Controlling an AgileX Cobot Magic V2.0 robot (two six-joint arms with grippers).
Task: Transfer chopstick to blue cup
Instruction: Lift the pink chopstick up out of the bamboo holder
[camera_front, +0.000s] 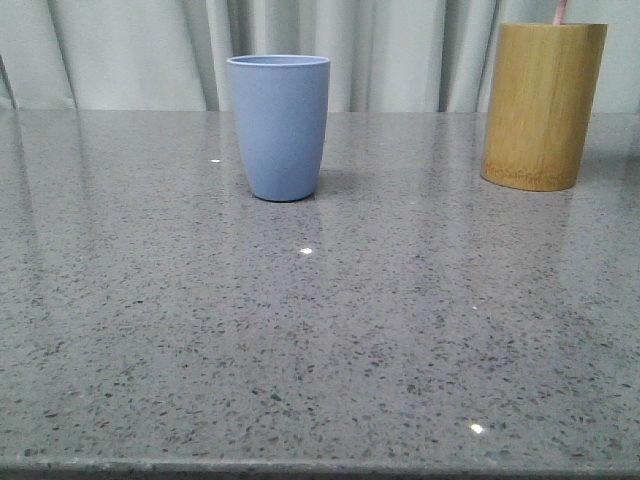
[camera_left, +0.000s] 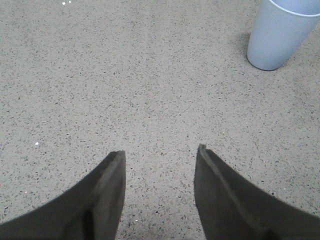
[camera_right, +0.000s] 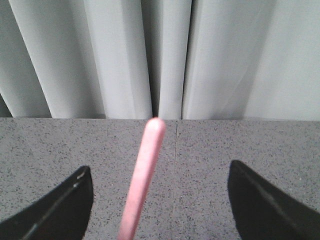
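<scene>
Item: chopstick (camera_right: 142, 177). A thin pink stick standing in the tall bamboo holder (camera_front: 541, 105) on the right side of the desk (camera_front: 300, 340), only its tip showing above the rim in the front view. Stored upright, so I judge it wants a grip near the top and a straight lift.

Item: blue cup (camera_front: 279, 125). It stands upright, mouth open, left of centre toward the back of the desk, well apart from the holder. It is the destination and looks ready to receive.

Item: my right gripper (camera_right: 157, 187). The jaws are spread wide, with the chopstick rising between them and touching neither. Nothing is held yet. I take this as lining up for the grasp.

Item: my left gripper (camera_left: 160, 165). The jaws are apart and empty above bare desk, with the blue cup near, probably waiting.
</scene>
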